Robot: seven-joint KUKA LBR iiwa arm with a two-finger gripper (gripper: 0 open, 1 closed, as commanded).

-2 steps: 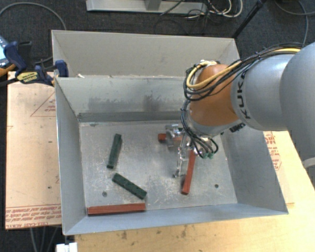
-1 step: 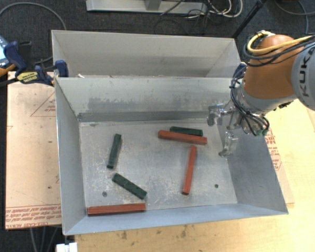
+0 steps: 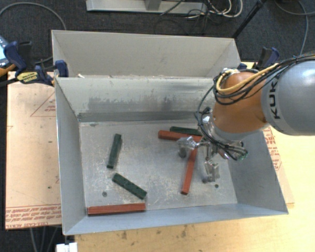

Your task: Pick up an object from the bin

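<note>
**Container.** Grey sheet-metal bin (image 3: 68,140) with sloped walls and a flat, scuffed floor.

**Robot.** Grey arm with orange wrist cover (image 3: 240,106) and looped cables, leaning in over the right part of the floor. The gripper (image 3: 198,166) sits low over the right-middle of the floor. Its two metal fingers (image 3: 210,171) are spread apart and released, with nothing clamped between them.

**Item 1.** Slanted red-brown bar (image 3: 188,178), slim and straight, lying on the floor right of centre. Its upper end reaches in between the spread fingers and its lower end points toward the front wall. Contact with either finger cannot be told.

**Item 2.** Rear red-brown bar (image 3: 172,135), the same kind, lying near the back wall, with its right end running under the wrist.

**Item 3.** Rear dark green bar (image 3: 185,130), just behind item 2 and partly hidden by the wrist.

**Item 4.** Left dark green bar (image 3: 114,151), nearly upright in the view, well apart on the left of the floor.

**Item 5.** Lower dark green bar (image 3: 129,186), set diagonally, front-left.

**Item 6.** Front red-brown bar (image 3: 116,209), lying along the foot of the front wall, near item 5.
</note>
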